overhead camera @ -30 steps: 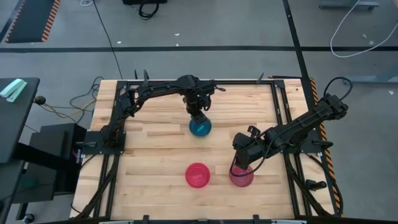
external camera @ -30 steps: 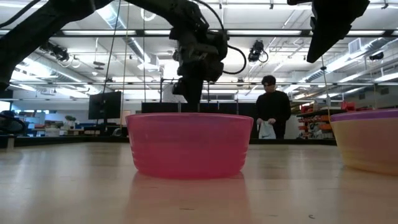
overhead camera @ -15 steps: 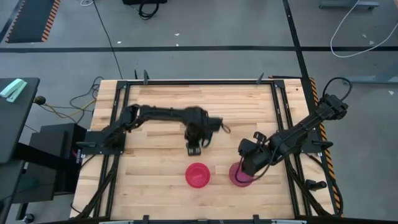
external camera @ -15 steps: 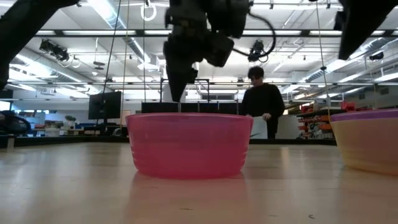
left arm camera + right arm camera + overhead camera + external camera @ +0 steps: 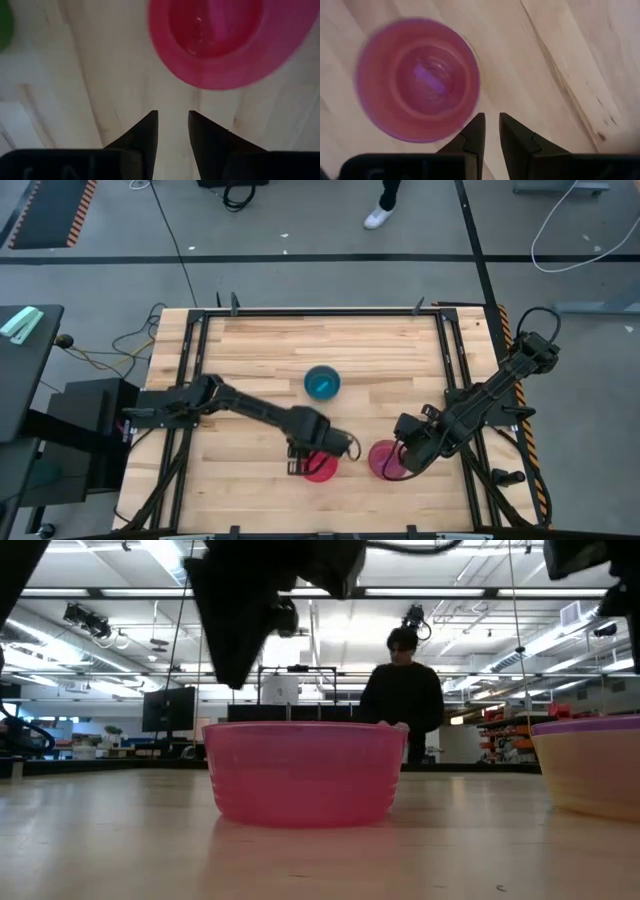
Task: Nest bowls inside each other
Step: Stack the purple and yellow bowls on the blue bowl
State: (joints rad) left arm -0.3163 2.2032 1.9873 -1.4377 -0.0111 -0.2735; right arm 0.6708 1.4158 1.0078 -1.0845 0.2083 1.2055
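Over the near half of the counter (image 5: 250, 340), my left gripper (image 5: 298, 463) hangs just beside the magenta-pink bowl (image 5: 322, 466), its fingers nearly closed on nothing, with a narrow gap between them and the bowl's rim just ahead. My right gripper (image 5: 408, 448) sits beside the stack of nested bowls (image 5: 384, 461), whose topmost is purple, and it too is nearly closed and empty. The blue bowl (image 5: 322, 383) stands alone mid-counter, well apart from both. I judge the step in hand is picking up the magenta-pink bowl to add it to the stack; that calls for spreading my left fingers and straddling the rim. Pale wooden planks make up the counter, framed in black rails. Beyond it, a person in dark clothing (image 5: 402, 690) stands in a bright workshop.
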